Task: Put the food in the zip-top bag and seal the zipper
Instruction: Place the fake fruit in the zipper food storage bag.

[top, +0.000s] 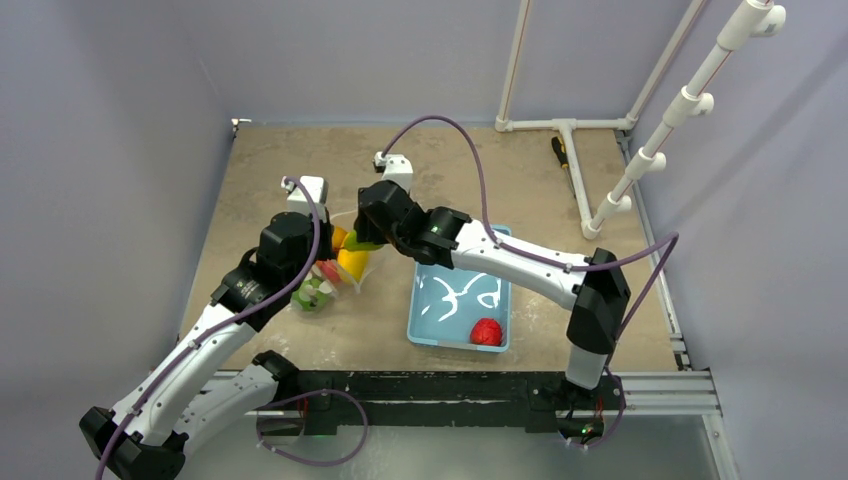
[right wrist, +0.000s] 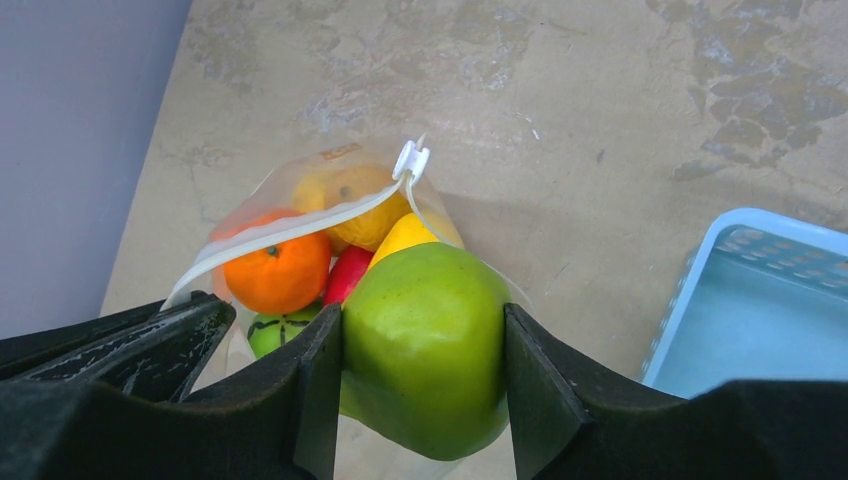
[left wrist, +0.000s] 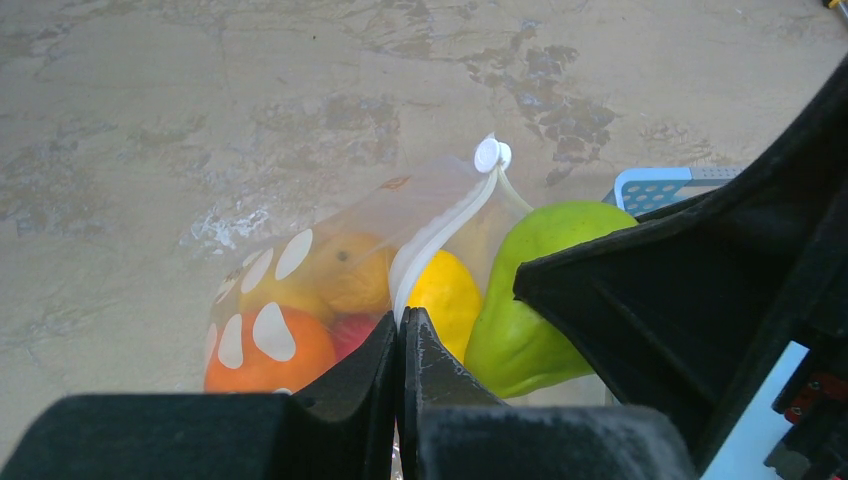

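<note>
The zip-top bag [right wrist: 300,190] is held up over the table with its mouth open. It holds several pieces of food: an orange [right wrist: 277,272], a red fruit [right wrist: 348,272], a yellow one [left wrist: 447,295] and a striped green one [right wrist: 272,332]. The zipper [right wrist: 300,226] runs along the mouth to a white slider [left wrist: 491,155]. My left gripper [left wrist: 405,325] is shut on the bag's mouth edge at the zipper. My right gripper [right wrist: 423,370] is shut on a large green fruit [right wrist: 425,345] and holds it at the bag's mouth. From above, both grippers [top: 325,262] [top: 362,240] meet over the bag [top: 322,290].
A light-blue basket [top: 425,300] stands right of the bag with a red fruit [top: 486,331] in its near corner. A white pipe frame [top: 570,125] and a dark tool [top: 563,158] lie at the back right. Grey walls enclose the table.
</note>
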Motion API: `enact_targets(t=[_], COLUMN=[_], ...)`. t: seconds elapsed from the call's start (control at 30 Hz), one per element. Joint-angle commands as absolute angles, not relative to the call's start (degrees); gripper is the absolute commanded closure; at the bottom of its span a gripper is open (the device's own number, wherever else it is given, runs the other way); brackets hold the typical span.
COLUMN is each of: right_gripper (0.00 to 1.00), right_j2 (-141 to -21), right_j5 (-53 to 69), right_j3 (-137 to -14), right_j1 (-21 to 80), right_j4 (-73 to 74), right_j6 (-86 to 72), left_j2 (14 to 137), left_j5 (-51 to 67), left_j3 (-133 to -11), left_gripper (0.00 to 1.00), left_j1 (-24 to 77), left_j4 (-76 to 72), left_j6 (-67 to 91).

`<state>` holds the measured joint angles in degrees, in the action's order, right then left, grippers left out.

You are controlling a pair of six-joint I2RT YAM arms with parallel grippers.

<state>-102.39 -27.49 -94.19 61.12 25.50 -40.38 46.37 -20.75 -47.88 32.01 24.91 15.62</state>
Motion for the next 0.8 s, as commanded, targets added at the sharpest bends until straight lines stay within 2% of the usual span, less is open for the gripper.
enact_targets(t=[0.0, 0.23, 0.7, 0.77], right_gripper=[0.93, 0.92, 0.77, 0.71], right_j2=[-102.68, -104.19, -108.72, -108.64], right_j5=[-26.86, -23.17, -22.94, -23.0], right_j3=[-96.42, -95.73, -95.87, -95.44], right_j1=[61.39, 61.78, 61.84, 61.87], right_j4=[23.44, 18.9, 10.35, 8.34], right_j6=[-43.29, -43.51, -41.12, -40.62], left_j2=[45.84, 45.75, 45.82, 45.81], left_j5=[-20.63, -20.65, -20.65, -20.74], left_j3=[-47.74, -47.8, -47.77, -47.73], left_gripper=[1.0, 1.0, 1.0, 1.0], left_j1=[32.26, 32.24, 32.26, 32.22], left_j4=[22.81, 22.85, 22.94, 22.92], left_j6=[15.14, 15.12, 15.13, 15.12])
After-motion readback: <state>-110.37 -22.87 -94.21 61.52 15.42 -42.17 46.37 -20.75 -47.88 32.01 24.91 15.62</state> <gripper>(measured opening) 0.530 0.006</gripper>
